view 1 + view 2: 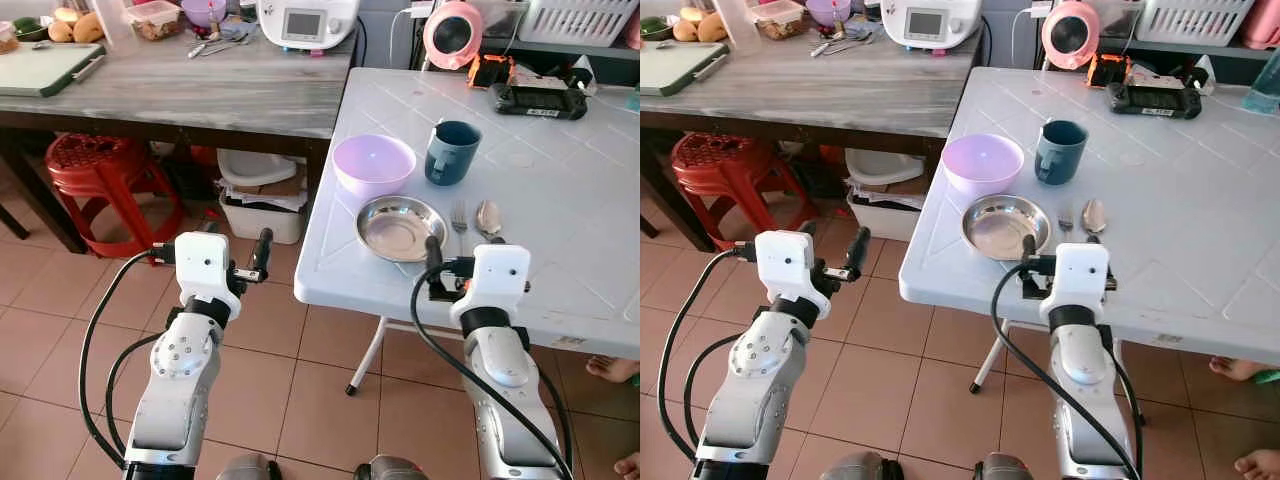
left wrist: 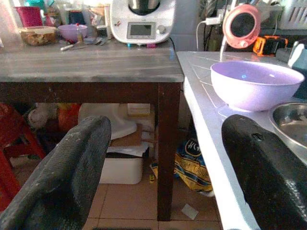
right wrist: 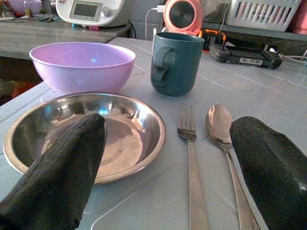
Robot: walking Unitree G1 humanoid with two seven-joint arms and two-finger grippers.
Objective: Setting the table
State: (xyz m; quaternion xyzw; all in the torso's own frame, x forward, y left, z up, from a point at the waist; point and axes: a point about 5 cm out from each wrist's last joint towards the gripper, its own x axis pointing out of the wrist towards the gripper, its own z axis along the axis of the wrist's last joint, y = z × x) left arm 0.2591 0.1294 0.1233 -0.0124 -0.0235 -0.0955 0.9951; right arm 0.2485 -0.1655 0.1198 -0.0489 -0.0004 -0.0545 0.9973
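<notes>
On the white table [image 1: 560, 190] a lilac bowl [image 1: 373, 163] stands beside a dark teal mug [image 1: 452, 152]. In front of them lies a steel plate [image 1: 401, 227], with a fork [image 1: 459, 216] and a spoon [image 1: 488, 218] side by side to its right. My right gripper [image 1: 463, 247] hovers open over the table's front edge. Its fingers [image 3: 62, 167] straddle the plate's right rim [image 3: 144, 143] and the fork handle [image 3: 194, 182], holding nothing. My left gripper [image 1: 238, 242] is open and empty, left of the table's edge over the floor, pointing toward the wooden counter.
A wooden counter [image 1: 200, 95] to the left carries a kitchen machine [image 1: 305, 22], a green board [image 1: 45, 68] and food tubs. Under it are a red stool [image 1: 95, 165] and a white bin [image 1: 255, 215]. A game controller [image 1: 530, 98] lies far back. A person's foot [image 1: 612, 368] is at lower right.
</notes>
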